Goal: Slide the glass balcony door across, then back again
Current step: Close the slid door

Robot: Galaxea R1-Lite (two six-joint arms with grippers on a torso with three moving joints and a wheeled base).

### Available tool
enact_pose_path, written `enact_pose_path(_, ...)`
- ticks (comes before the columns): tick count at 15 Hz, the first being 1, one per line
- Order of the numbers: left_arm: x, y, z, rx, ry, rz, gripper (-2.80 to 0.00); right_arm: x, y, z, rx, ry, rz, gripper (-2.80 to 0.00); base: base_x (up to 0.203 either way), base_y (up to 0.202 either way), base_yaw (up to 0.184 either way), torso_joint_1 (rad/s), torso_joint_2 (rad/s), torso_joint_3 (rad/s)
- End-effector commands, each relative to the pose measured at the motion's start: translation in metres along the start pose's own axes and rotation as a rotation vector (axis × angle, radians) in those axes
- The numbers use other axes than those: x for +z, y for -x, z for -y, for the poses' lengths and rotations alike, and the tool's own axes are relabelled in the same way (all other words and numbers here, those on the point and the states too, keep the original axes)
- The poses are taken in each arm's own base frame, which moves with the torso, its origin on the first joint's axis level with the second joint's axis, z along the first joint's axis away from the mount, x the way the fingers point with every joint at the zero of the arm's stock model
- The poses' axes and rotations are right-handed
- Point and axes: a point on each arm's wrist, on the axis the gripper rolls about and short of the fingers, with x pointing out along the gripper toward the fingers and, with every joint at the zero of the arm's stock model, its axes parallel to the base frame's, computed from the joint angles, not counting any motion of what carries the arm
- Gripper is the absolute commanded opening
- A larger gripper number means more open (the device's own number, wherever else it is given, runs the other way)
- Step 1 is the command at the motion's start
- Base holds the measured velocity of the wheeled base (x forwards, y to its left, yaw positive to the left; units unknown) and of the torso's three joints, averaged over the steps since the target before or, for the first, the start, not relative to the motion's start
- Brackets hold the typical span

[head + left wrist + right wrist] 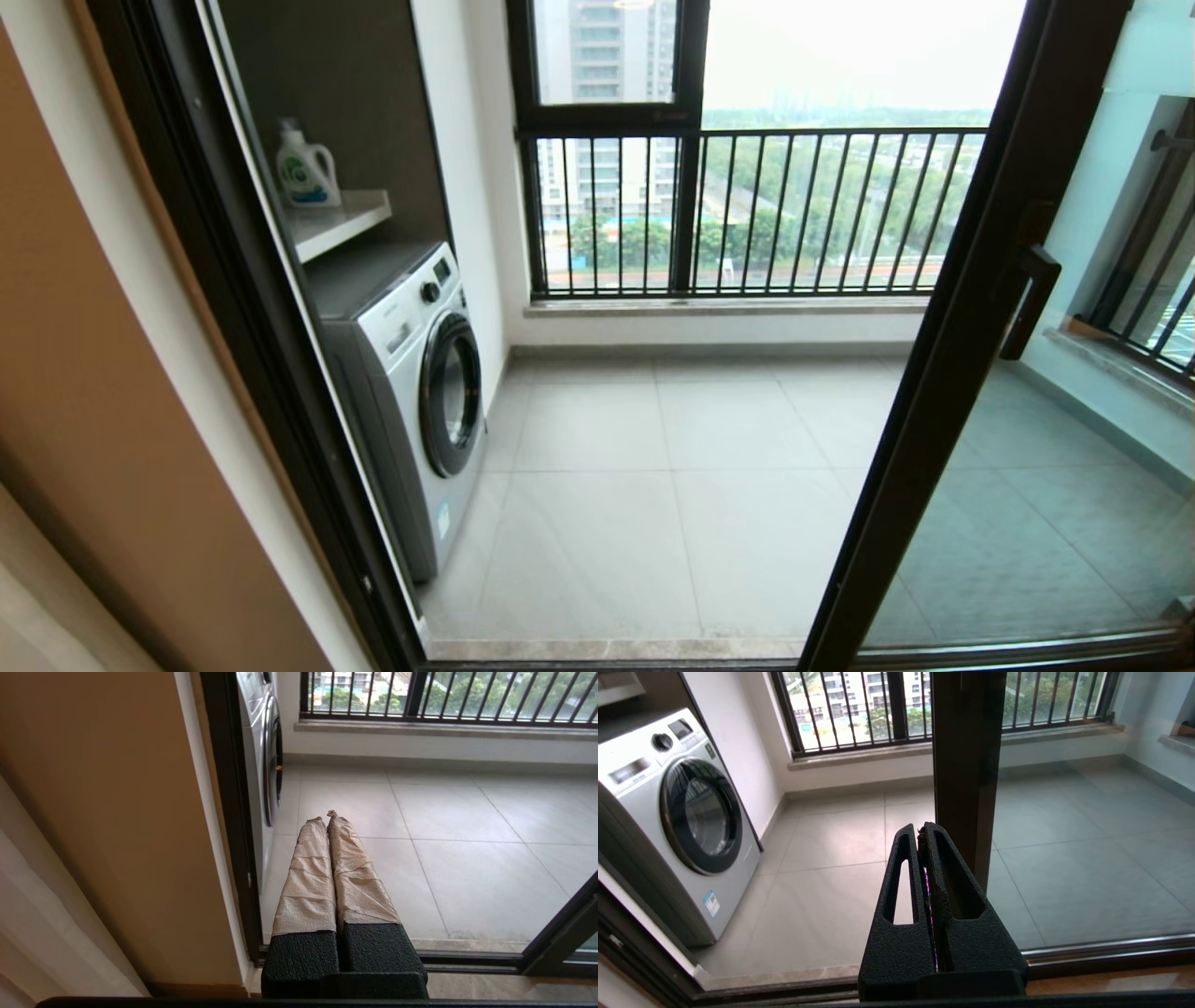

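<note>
The glass balcony door (pixel 943 373) is being shown slid partway across: its dark frame edge is running diagonally down the right of the head view, with its bar handle (pixel 1030 301) at the right centre and the opening onto the tiled balcony lying to its left. The right gripper (pixel 923 833) is being held just in front of that frame edge, fingers pressed together and gripping nothing. The left gripper (pixel 325 817), likewise closed and empty, is being pointed at the opening near the washing machine (pixel 411 373). One slide is judged under way or just finished; next, contact with the frame or handle is being called for.
</note>
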Motion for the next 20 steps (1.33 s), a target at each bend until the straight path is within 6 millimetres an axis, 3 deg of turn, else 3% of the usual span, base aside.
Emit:
enact_pose_path(1, 0.0, 0.0, 0.0, 0.0, 0.0, 0.001, -2.8, 0.02, -0.007, -0.001, -0.007, 0.022, -0.026, -2.8, 0.0, 0.0, 0.0, 0.0, 0.0, 0.0)
enact_pose_path(4, 0.0, 0.0, 0.0, 0.0, 0.0, 0.001, -2.8, 0.032, -0.02, -0.002, -0.084, 0.078, -0.081, -2.8, 0.0, 0.0, 0.0, 0.0, 0.0, 0.0)
enact_pose_path(10, 0.0, 0.0, 0.0, 0.0, 0.0, 0.001, -2.8, 0.12, -0.091, -0.003, -0.301, 0.049, -0.145, -2.8, 0.0, 0.0, 0.0, 0.0, 0.0, 0.0)
enact_pose_path(13, 0.0, 0.0, 0.0, 0.0, 0.0, 0.001, -2.8, 0.137, -0.106, 0.002, -0.401, 0.055, -0.206, -2.8, 0.0, 0.0, 0.0, 0.0, 0.0, 0.0)
enact_pose_path(16, 0.0, 0.0, 0.0, 0.0, 0.0, 0.001, -2.8, 0.162, -0.138, 0.014, -0.501, 0.041, -0.235, -2.8, 0.0, 0.0, 0.0, 0.0, 0.0, 0.0)
enact_pose_path(20, 0.0, 0.0, 0.0, 0.0, 0.0, 0.001, -2.8, 0.178, -0.182, 0.028, -0.559, -0.011, -0.302, -2.8, 0.0, 0.0, 0.0, 0.0, 0.0, 0.0)
